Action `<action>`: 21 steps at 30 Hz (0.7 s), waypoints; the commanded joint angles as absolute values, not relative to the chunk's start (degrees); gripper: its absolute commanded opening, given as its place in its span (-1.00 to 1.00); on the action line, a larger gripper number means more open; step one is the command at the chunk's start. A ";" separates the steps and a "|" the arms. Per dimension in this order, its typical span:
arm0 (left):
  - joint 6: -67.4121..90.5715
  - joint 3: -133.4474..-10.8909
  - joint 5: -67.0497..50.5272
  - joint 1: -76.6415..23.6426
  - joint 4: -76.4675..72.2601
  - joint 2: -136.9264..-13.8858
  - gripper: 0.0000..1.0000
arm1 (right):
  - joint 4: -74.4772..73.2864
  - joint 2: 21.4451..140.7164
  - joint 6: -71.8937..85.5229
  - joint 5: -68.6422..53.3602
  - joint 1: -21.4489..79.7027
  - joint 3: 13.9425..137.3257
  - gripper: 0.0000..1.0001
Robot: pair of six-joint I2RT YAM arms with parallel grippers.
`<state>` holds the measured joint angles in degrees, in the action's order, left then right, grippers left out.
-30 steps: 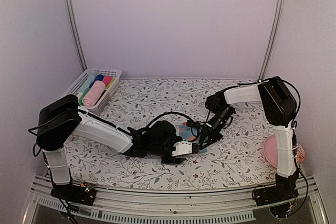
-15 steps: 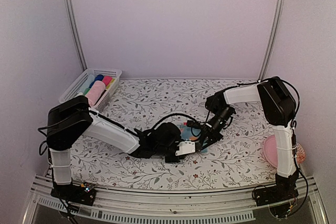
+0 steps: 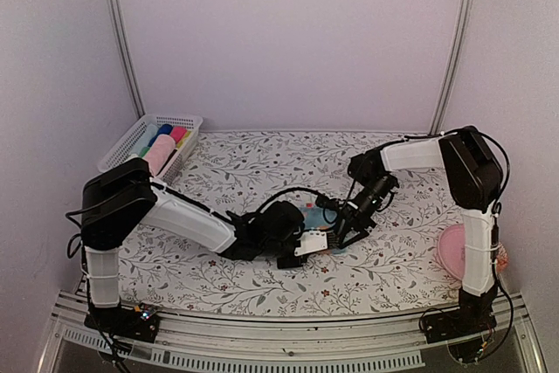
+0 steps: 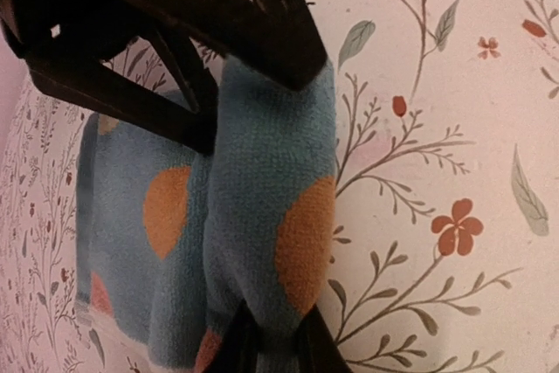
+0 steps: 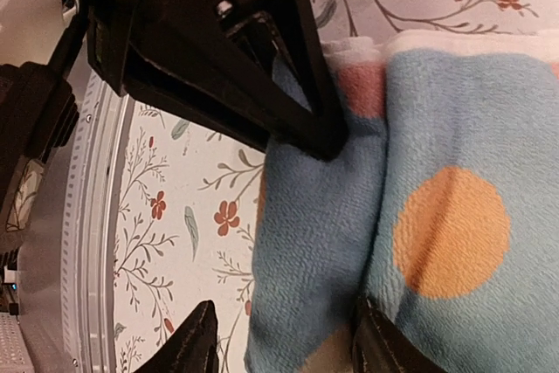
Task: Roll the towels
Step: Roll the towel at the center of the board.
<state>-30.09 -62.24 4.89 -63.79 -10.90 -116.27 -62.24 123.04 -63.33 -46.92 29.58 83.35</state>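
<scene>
At the counter's (image 3: 262,163) middle, the left fingers (image 3: 320,242) are pinching the light blue towel's (image 4: 122,216) partly rolled fold. The right fingers (image 3: 339,237) are standing apart astride it. The pink towel (image 3: 157,155) is seemingly lying rolled in the basket (image 3: 122,141) at ten o'clock.

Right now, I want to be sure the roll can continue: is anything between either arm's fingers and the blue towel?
Nothing visible. The left fingers pinch the rolled fold of the blue towel directly; the right fingers stand open astride the same fold.
</scene>
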 commanded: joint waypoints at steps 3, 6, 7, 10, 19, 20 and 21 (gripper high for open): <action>-25.96 -63.74 -0.12 -62.59 -1.10 -116.98 -0.86 | -56.71 115.33 -61.91 -46.32 24.65 81.85 0.11; -24.22 -65.72 -2.94 -61.48 1.41 -117.15 -0.86 | -53.89 112.32 -61.34 -45.88 22.22 80.17 0.16; -23.52 -66.53 -4.20 -60.87 2.45 -117.34 -0.86 | -52.55 110.71 -61.21 -45.38 21.44 78.89 0.17; -21.31 -69.55 -8.86 -58.93 5.96 -118.03 -0.85 | -45.96 105.57 -61.12 -43.88 19.44 74.55 0.23; -15.15 -80.93 -19.58 -53.24 18.09 -124.06 -0.78 | -32.02 88.91 -71.57 -43.67 19.49 57.09 0.38; -14.41 -82.20 -21.35 -52.61 19.80 -125.00 -0.78 | -31.91 88.13 -72.21 -44.24 19.86 56.37 0.39; -13.73 -83.36 -22.75 -52.07 20.83 -125.70 -0.77 | -31.86 87.51 -73.23 -44.53 20.36 55.81 0.39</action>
